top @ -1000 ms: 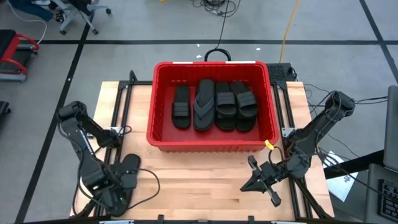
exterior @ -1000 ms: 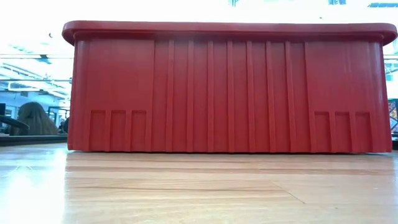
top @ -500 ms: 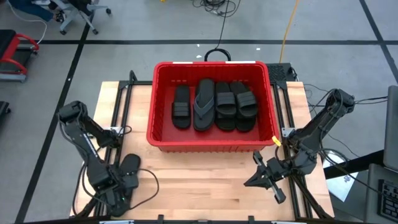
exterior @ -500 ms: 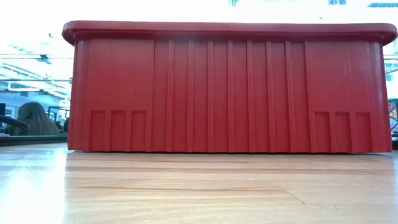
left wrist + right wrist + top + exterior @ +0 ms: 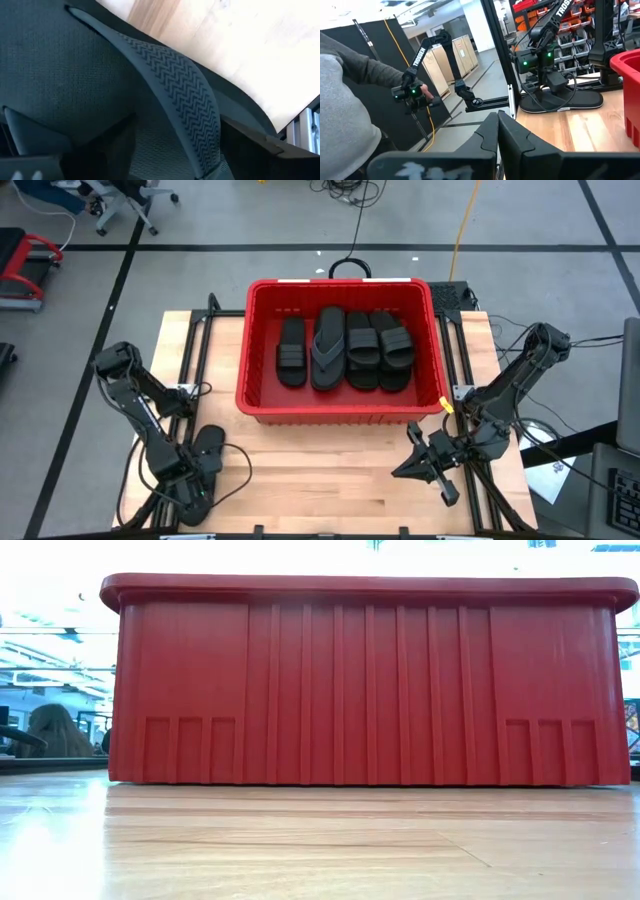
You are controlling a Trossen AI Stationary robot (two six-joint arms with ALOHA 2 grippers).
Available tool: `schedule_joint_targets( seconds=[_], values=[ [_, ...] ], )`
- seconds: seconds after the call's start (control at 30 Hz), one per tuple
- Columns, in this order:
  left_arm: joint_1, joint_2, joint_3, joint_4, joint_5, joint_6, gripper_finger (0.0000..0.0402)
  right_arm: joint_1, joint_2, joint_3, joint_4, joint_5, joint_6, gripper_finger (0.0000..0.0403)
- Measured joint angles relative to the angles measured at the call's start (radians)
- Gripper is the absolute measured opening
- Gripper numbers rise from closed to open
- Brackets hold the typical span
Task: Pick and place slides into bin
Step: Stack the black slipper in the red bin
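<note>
A dark grey sandal (image 5: 208, 446) with a chevron-ribbed strap (image 5: 175, 95) lies flat on its sole at the table's near left. My left gripper (image 5: 192, 478) points down over it, open, with a finger on either side of the strap in the left wrist view. The red bin (image 5: 340, 350) stands at the table's far middle with several slides (image 5: 362, 350) lying side by side on its floor. My right gripper (image 5: 398, 474) hangs shut and level above the near right of the table, holding nothing. The low view shows only the bin's near wall (image 5: 370, 680). My left gripper comes down from above with the sandal's strap (image 5: 190, 125) between its open fingers, which lie across it. Whether a finger touches the strap or the footbed, I cannot tell. The sandal lies flat on the table.
Bare wood lies between the bin and the table's near edge. A person in a grey sleeve (image 5: 350, 100) stands beside the table in the right wrist view. Metal frame rails (image 5: 455, 360) run along both sides of the bin.
My left gripper has gone down onto the sandal at the near left and its wrist has rolled. The sandal has stayed where it was.
</note>
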Motion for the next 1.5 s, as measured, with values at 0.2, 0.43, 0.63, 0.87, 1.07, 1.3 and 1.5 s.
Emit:
schedule_joint_targets(
  seconds=[0.2, 0.43, 0.63, 0.87, 1.07, 1.3, 1.5],
  values=[
    [0.000, -0.001, -0.014, 0.033, 0.008, 0.052, 0.0176, 0.000, 0.000, 0.000, -0.001, 0.000, -0.005, 0.0000],
    [0.003, 0.000, 0.002, 0.044, 0.006, 0.214, 0.0013, -0.001, 0.000, -0.001, -0.015, 0.017, -0.014, 0.0000],
    [0.004, -0.014, 0.142, 0.029, -0.045, 0.403, 0.0004, -0.001, 0.000, -0.001, -0.015, 0.055, -0.037, 0.0000],
    [0.018, -0.040, 0.427, -0.117, -0.253, 0.552, 0.0003, -0.001, 0.000, -0.001, -0.015, 0.055, -0.051, 0.0000],
    [0.034, -0.060, 0.671, -0.147, -0.388, 0.768, 0.0002, -0.003, 0.000, -0.001, -0.012, 0.057, -0.058, 0.0000],
    [0.180, -0.060, 0.931, -0.202, -0.358, 1.053, 0.0001, -0.002, -0.002, -0.001, -0.002, 0.104, -0.036, 0.0000],
    [0.411, -0.059, 1.033, -0.271, -0.210, 1.325, 0.0001, 0.008, -0.074, -0.001, -0.061, 0.104, -0.091, 0.0000]
  ],
)
